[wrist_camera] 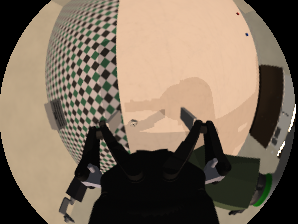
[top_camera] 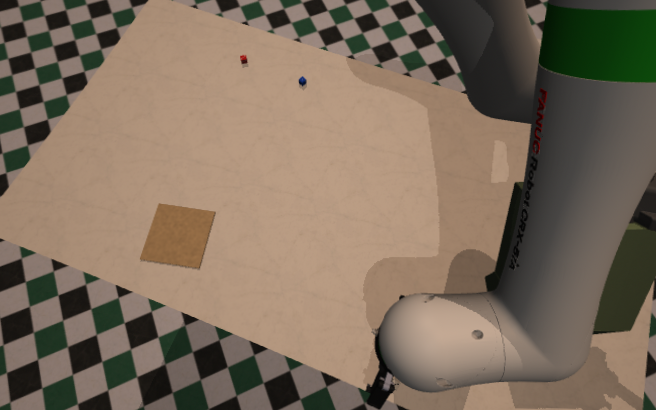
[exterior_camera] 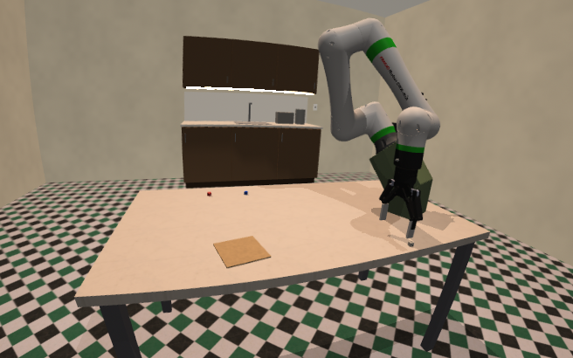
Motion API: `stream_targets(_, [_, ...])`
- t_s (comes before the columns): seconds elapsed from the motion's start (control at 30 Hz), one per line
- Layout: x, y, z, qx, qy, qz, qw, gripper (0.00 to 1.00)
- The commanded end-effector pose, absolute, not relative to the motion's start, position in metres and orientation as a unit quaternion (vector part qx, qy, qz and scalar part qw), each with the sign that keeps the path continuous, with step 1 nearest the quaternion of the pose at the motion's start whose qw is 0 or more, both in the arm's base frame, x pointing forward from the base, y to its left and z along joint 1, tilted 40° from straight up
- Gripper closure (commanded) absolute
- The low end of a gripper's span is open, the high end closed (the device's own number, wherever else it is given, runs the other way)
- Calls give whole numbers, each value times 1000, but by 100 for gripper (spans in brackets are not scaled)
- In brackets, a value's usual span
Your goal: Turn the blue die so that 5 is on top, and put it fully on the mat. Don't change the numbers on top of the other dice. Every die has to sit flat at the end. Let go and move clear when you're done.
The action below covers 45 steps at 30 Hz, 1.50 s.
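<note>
From above, the blue die (top_camera: 302,80) sat beside the red die (top_camera: 243,59), well apart from the mat (top_camera: 178,235). In the side view, the gripper (exterior_camera: 396,225) hung spread wide and empty over a small white die (exterior_camera: 410,243) near the table (exterior_camera: 175,279) edge; reaching the blue one meant avoiding both. The wrist view showed bare fingers.

The room was evenly and softly lit, with a bright strip glowing under the wall cabinets (exterior_camera: 250,61). Light fell from above, throwing the arm's (exterior_camera: 395,79) broad, hard-edged shadow across the table (exterior_camera: 175,227) toward nine o'clock. No glare showed anywhere. The wrist view was a fisheye circle, bending the table edge badly at its rim. The dice were too small and coarse to read.
</note>
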State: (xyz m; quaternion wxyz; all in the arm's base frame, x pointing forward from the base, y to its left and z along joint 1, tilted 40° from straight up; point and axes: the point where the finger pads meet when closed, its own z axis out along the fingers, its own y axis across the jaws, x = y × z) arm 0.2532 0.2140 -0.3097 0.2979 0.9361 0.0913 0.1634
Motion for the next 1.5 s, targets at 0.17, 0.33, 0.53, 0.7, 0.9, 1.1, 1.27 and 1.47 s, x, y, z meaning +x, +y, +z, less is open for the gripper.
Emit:
stream_targets(0.17, [236,228,-327,936,91,163,298,0])
stream_targets(0.33, [231,231,-332,936,91,163,298,0])
stream_targets(0.53, [225,237,-338,936,91,163,298,0])
stream_targets(0.7, [222,239,-341,936,91,163,298,0])
stream_targets(0.9, [221,240,-343,936,91,163,298,0])
stream_targets(1.1, [220,240,-343,936,91,163,298,0])
stream_targets(1.27, [220,240,-343,936,91,163,298,0])
stream_targets(1.47, [220,240,-343,936,91,163,298,0])
